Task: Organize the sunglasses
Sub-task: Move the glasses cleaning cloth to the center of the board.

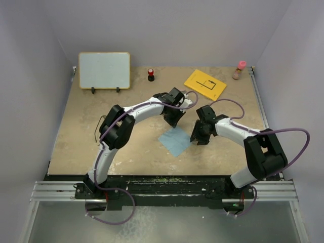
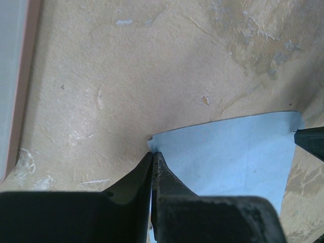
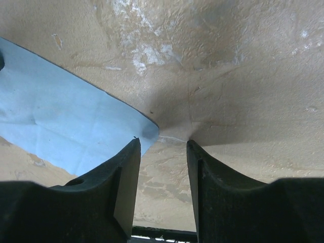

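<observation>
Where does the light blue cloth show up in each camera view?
Top external: the blue cloth lies near the middle of the tan tabletop.
Left wrist: lower right, one corner pinched at the closed left gripper.
Right wrist: left side, one corner beside the open right gripper.
Shared landmark: the tan tabletop bordering the cloth.

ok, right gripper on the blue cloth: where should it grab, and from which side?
Probably the corner right at its fingertips: the blue cloth lies flat, so only a corner or edge offers a pinch. Bring the right gripper in low from the bare table side, open jaws straddling that corner.
</observation>
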Tool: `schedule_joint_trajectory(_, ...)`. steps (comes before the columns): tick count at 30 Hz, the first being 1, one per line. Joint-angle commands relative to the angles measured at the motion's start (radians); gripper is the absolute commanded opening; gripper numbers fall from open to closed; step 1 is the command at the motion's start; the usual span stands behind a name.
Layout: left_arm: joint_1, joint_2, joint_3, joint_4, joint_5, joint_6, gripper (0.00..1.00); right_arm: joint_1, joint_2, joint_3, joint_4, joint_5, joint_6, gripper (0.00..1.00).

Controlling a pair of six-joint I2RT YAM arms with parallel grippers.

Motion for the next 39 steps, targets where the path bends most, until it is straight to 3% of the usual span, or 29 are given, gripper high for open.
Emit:
schedule_joint_trajectory(1, 0.013, -0.022, 0.003, -0.041, -0.002, -0.012, 0.04, -0.003, 0.011, 0.016, 0.031, 0.001, -0.012, 0.45)
schedule_joint_trajectory(10, 0.013, -0.022, 0.011, -0.048, 0.006, -0.016, 0.04, 0.029, 0.117, 0.056, 0.091, -0.03, -0.017, 0.44)
schedule_joint_trajectory(18, 0.023, -0.022, 0.009, -0.055, 0.007, -0.018, 0.04, 0.032, 0.141, 0.026, 0.096, -0.023, -0.02, 0.33)
schedule_joint_trajectory(24, 0.027, -0.019, 0.014, -0.055, 0.013, -0.018, 0.04, 0.032, 0.158, 0.066, 0.068, 0.009, -0.024, 0.0)
schedule_joint_trajectory(30, 0.044, -0.035, 0.039, -0.073, 0.022, -0.029, 0.04, 0.032, 0.179, 0.176, 0.002, 0.032, -0.058, 0.0)
schedule_joint_trajectory(39, 0.135, -0.106, 0.039, -0.075, 0.03, -0.049, 0.04, 0.03, 0.297, 0.484, -0.11, 0.097, -0.163, 0.0)
